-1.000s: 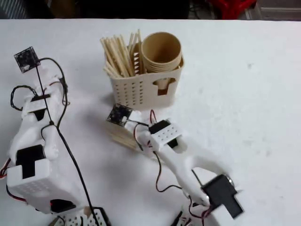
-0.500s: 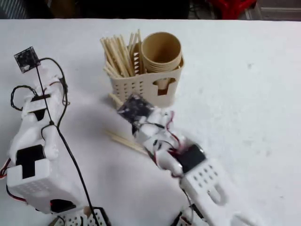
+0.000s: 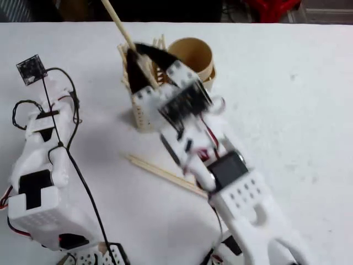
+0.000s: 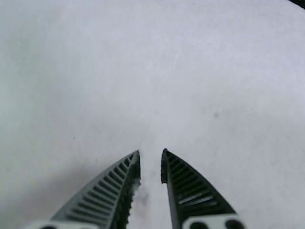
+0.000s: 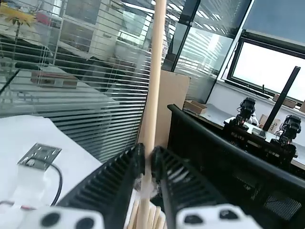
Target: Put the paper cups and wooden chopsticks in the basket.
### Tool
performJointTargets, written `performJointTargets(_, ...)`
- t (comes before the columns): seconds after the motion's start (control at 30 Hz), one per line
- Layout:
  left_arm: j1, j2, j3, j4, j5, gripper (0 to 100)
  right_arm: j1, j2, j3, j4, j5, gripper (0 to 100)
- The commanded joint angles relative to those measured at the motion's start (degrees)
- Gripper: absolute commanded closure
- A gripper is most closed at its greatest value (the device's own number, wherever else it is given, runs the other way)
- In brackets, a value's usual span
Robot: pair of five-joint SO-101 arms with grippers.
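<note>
My right gripper [image 3: 131, 52] hangs over the cream basket [image 3: 142, 113], shut on one wooden chopstick [image 3: 117, 22] that points up and away from the table. In the right wrist view that chopstick [image 5: 155, 71] stands pinched between the black fingers of my right gripper [image 5: 147, 155]. Stacked paper cups [image 3: 194, 52] sit in the basket beside a bundle of chopsticks [image 3: 160, 42], partly hidden by the arm. A few loose chopsticks [image 3: 165, 173] lie on the table in front of the basket. My left gripper [image 4: 150, 160] is slightly open over bare white table, holding nothing.
The left arm [image 3: 36, 165] rests along the table's left side with black cables [image 3: 83, 176] trailing toward the front edge. The right arm's white body [image 3: 231, 182] crosses the middle of the table. Free white surface lies to the right.
The right arm has risen from the loose chopsticks on the table and swung up over the basket with one chopstick in its gripper. The left arm has kept still.
</note>
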Motion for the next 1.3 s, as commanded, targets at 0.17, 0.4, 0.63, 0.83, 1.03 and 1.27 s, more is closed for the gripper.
performJointTargets(0.17,0.2,-0.6,-2.3,0.2,-0.5,91,-0.1,20.2,-23.6,5.8,-1.0,95.0)
performJointTargets(0.4,0.2,-0.6,-2.3,-0.1,-0.5,91,0.8,21.1,-24.7,10.2,-0.8,86.9)
performJointTargets(0.63,0.2,-0.6,-2.3,0.2,-0.5,91,0.4,17.6,-24.7,30.3,-1.0,97.9)
performJointTargets(0.83,0.2,-0.6,-2.3,0.2,-0.5,91,0.2,11.7,-23.1,59.8,-0.5,96.4)
performJointTargets(1.03,0.2,-0.6,-2.3,0.3,-0.5,91,-4.6,11.7,-5.8,60.6,12.3,96.2)
performJointTargets(1.27,0.2,-0.6,-2.3,0.2,-0.5,91,-6.5,12.4,20.5,39.6,21.1,92.1)
